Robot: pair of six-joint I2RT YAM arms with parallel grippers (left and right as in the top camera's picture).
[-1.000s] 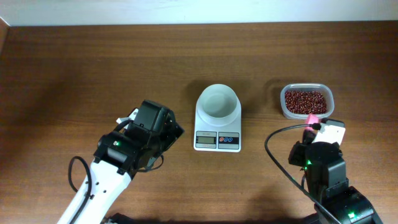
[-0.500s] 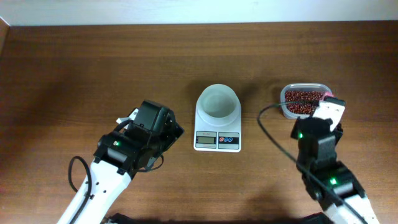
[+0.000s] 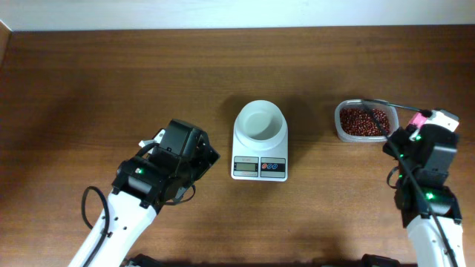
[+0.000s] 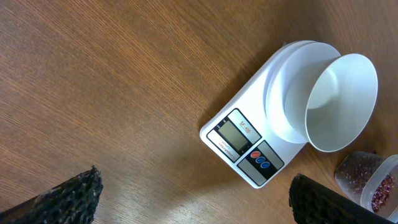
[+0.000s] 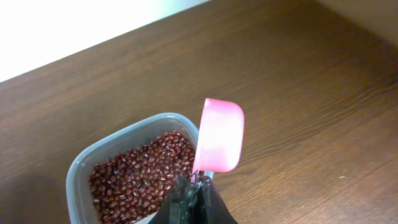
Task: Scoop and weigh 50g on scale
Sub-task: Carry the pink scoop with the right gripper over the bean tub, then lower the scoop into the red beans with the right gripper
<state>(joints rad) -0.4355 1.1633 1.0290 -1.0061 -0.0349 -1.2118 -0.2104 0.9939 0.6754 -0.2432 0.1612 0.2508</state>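
Scale, small white rectangular digital kitchen kind with grey display and red and blue buttons (image 3: 260,156): at mid-table between the two arms, display edge toward the robot, presumably for reading during the pour. Round white bowl (image 3: 260,122) seated on its platform, empty as far as visible, ready for the load. Digits too small to read.

Clear rounded-rectangular plastic tub (image 5: 144,122) of small red beans (image 5: 134,171): to the right of the scale, apart from it, within easy reach of the right arm. Right gripper (image 5: 194,198) pinched fully together on the handle of a pink plastic scoop (image 5: 219,135), scoop end pointing forward past the tub's right-hand rim, clear of the beans, none seen on it. Likely lined up for a dip into the tub; scooping judged not yet done, nothing weighed.

Left gripper (image 4: 199,199): jaws spread to the widest, holding nothing, parked left of the scale and apart from it, wrist camera trained on display and bowl. Probably set aside so as not to press the platform and spoil the reading.

Next call: shallow dip, level carry to the bowl, small pours near the target. Risk: beans rolling off a tilted scoop onto the brown wood table (image 3: 111,74).
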